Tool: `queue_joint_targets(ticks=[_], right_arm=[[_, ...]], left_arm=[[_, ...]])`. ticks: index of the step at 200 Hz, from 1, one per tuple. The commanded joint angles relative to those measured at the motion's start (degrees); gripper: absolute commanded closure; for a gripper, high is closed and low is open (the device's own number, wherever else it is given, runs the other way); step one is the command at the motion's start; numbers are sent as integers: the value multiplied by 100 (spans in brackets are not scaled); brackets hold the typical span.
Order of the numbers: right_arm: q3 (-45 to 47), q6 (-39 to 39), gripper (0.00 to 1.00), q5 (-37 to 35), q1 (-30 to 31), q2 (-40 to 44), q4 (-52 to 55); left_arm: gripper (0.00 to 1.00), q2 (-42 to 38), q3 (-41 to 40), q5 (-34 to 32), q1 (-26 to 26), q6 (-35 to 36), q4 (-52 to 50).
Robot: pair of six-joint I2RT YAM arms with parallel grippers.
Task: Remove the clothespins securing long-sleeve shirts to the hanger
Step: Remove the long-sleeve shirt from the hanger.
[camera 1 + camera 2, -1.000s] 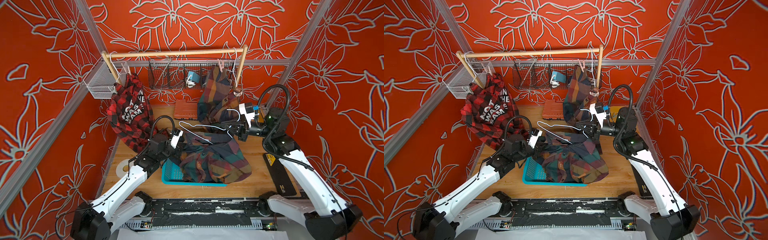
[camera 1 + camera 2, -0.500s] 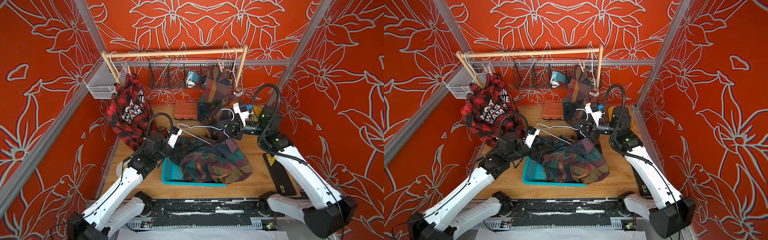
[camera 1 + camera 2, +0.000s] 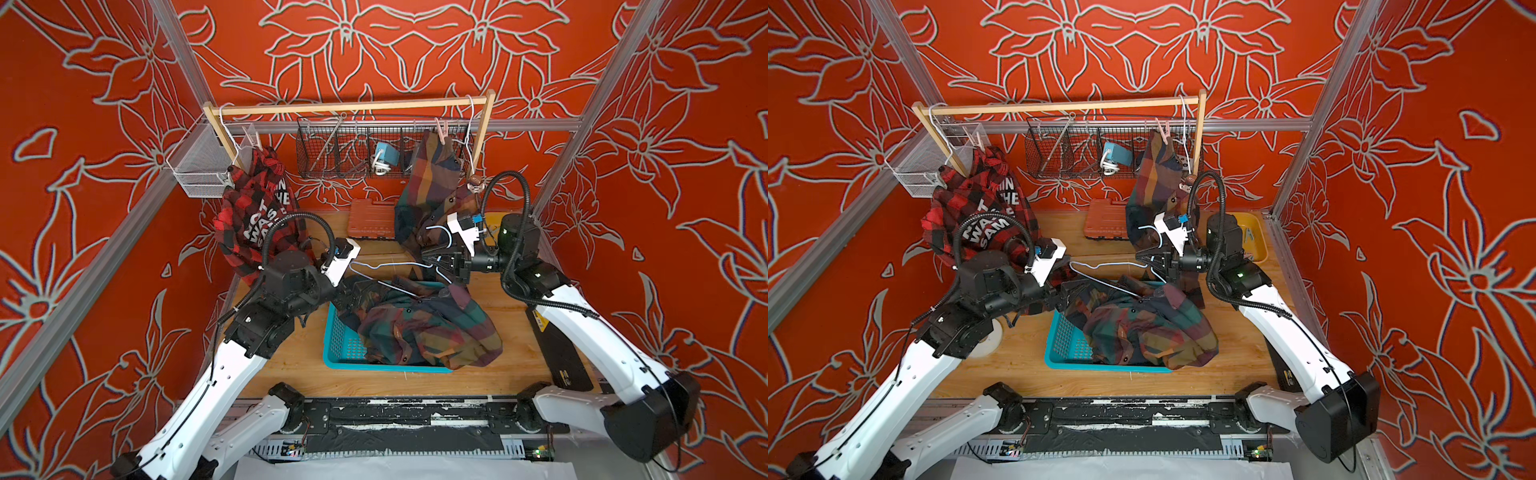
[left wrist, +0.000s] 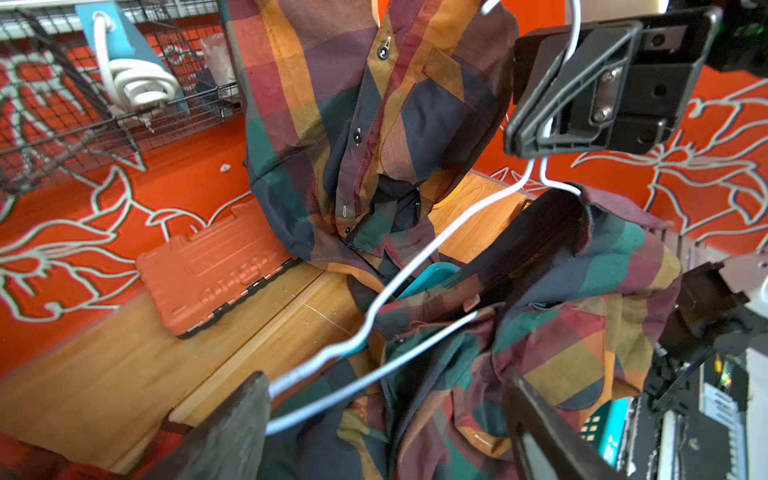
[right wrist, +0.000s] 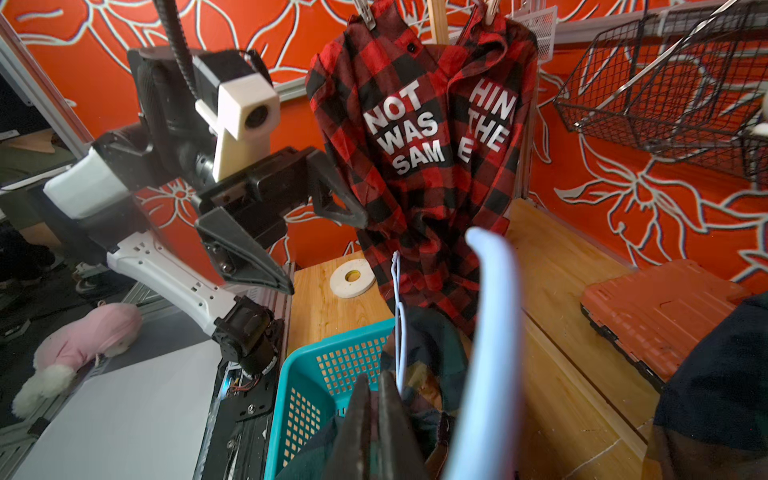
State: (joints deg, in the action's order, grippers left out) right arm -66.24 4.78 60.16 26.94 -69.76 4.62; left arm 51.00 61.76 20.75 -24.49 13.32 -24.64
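A pink plastic clothespin [image 3: 443,129] pins a hanging dark green-navy-orange plaid shirt [image 3: 432,187] up at the wooden rail [image 3: 345,109]. At the rail's other end, pale clothespins [image 5: 490,9] hold the red-and-black check shirt [image 5: 419,124]. A second dark plaid shirt [image 3: 424,328] slumps over the teal plastic basket [image 3: 334,336]. The right gripper [image 4: 523,143] is clamped tight on a white wire hanger [image 4: 415,266] above that heap. The left gripper [image 5: 325,253] has its fingers spread wide, close by the cloth's edge.
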Motion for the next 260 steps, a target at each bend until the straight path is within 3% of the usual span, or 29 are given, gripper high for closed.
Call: queue_joint_targets(ticks=[1,53,139,179,226,260], right_arm=[[-334,-520,100,232,66,-28,469],[-476,-622,100,448,166,-165,556],[-513,-566,100,898,245,-306,296],[-469,-522,100,1093,276,-297,197],[-401,-485,100,980,332,-306,197],[-246,-412,100,599,342,-269,240]], left_arm=[[16,237,301,290,-38,526,13],[17,1173,955,1264,-138,1140,-200],[23,1640,792,1233,-535,1423,-224],[43,1781,699,911,-641,1455,-21],[100,1530,269,254,-801,1703,599],[100,952,-320,14,-803,2097,1352]])
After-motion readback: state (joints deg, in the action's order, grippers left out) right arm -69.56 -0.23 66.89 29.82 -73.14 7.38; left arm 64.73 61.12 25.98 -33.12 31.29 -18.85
